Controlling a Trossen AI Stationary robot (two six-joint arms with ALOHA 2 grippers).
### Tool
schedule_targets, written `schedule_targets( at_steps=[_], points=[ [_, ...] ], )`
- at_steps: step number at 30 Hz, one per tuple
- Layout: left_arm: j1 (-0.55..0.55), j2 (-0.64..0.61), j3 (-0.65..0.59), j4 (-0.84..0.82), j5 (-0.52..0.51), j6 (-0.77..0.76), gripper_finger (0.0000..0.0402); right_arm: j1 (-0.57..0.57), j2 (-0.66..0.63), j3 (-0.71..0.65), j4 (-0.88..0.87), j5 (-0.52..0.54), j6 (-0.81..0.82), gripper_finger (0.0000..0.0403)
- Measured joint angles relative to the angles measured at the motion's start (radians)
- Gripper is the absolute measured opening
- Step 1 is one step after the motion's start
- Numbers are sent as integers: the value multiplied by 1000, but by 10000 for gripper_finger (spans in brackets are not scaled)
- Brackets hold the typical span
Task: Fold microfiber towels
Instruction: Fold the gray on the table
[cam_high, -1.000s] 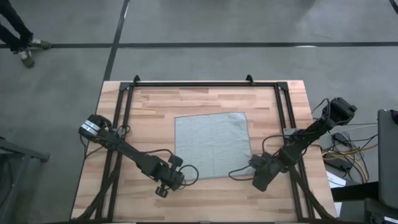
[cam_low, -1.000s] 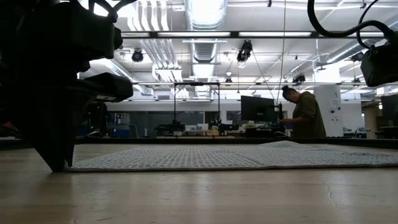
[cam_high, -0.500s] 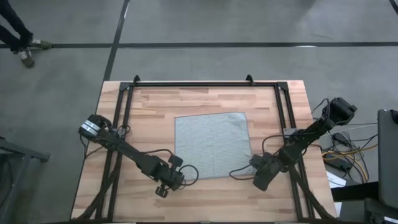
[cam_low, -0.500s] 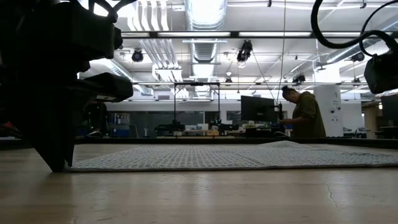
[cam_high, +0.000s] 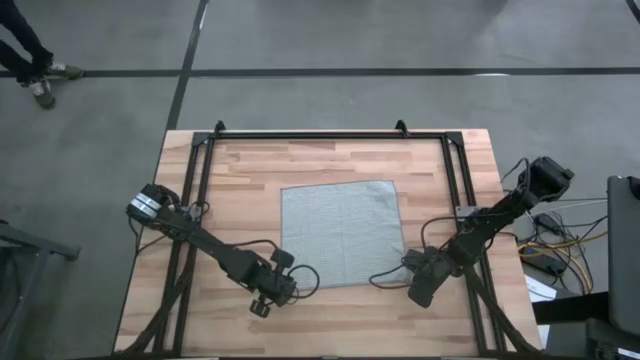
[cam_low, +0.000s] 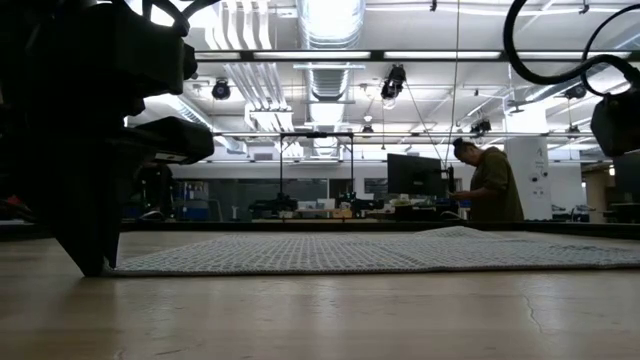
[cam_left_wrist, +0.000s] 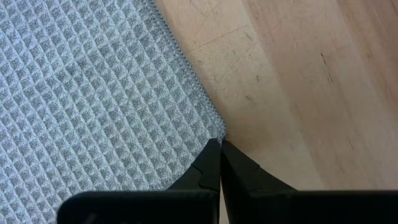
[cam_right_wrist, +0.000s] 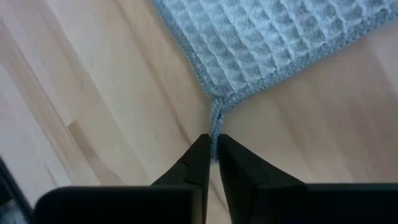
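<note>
The grey-blue waffle-textured microfiber towel (cam_high: 340, 233) lies spread flat on the middle of the wooden table. My left gripper (cam_left_wrist: 220, 144) stands at the towel's near left corner (cam_high: 288, 282), fingers shut and pointing down onto the table. In the low view it is the dark mass at the cloth's left end (cam_low: 92, 255). My right gripper (cam_right_wrist: 212, 148) is at the near right corner (cam_high: 404, 268), shut on it. My left gripper has its shut fingertips on the tip of the towel's near left corner (cam_left_wrist: 216, 133), coming from above. The cloth's near hem runs under one finger (cam_left_wrist: 199, 171). The corner lies on the table. How much cloth is between the fingers does not show. My right gripper pinches the tip of the near right corner (cam_right_wrist: 216, 118) between its two fingers. The corner is bunched into a narrow strip that runs in between the fingertips. The rest of the towel lies flat on the table.
A black frame (cam_high: 330, 135) runs along the table's far edge and down both sides. Cables and equipment (cam_high: 560, 245) lie off the right edge. Bare wood surrounds the towel. A person (cam_low: 490, 185) stands in the room far behind the table.
My right arm has sunk a little over the towel's near right corner. The towel lies flat as before.
</note>
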Motion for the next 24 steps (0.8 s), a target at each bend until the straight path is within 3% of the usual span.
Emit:
schedule_targets(
  at_steps=[4,24],
  points=[
    [0,0,0,0,0,0,3,0,0,0,2,-14,2,10],
    [0,-18,4,-20,-12,-24,2,0,-1,37,13,67,-1,8]
  ],
)
